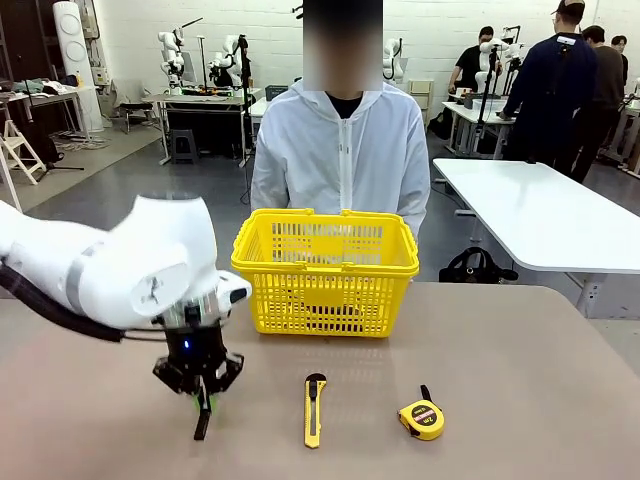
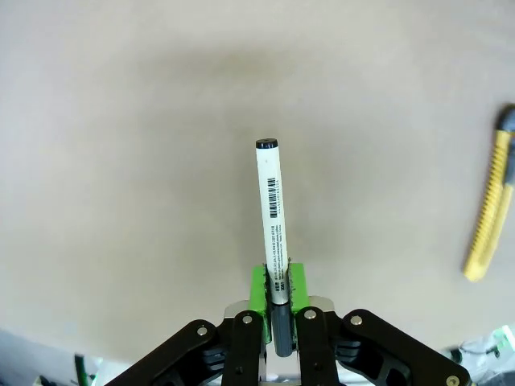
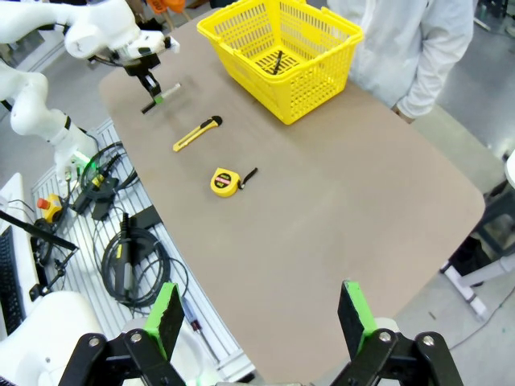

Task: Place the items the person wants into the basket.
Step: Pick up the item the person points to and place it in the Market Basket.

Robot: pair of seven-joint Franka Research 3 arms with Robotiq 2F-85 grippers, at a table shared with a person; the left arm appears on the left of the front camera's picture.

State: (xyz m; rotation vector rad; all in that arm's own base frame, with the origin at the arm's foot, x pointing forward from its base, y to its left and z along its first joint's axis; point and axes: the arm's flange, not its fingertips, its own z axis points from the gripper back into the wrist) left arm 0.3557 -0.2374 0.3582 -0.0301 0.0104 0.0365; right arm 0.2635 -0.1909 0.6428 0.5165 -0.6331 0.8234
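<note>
My left gripper [image 1: 203,398] hangs over the near left part of the table, shut on the marker [image 1: 203,420], which lies roughly level across the fingers. In the left wrist view the white barrel of the marker [image 2: 271,211] sticks out from between the green pads [image 2: 258,288], dark end in the grip. The yellow basket [image 1: 325,270] stands at the far middle, in front of the person [image 1: 340,150] in a white jacket. A slim dark pen [image 3: 276,60] lies on the floor of the basket [image 3: 322,48]. My right gripper [image 3: 261,322] is open, high above the table's right end.
A yellow-black utility knife [image 1: 314,408] lies right of my left gripper, and a yellow tape measure [image 1: 421,417] lies further right. Cables and gear [image 3: 121,257] lie below the table edge on my side. Bare tabletop stretches between the tools and the basket.
</note>
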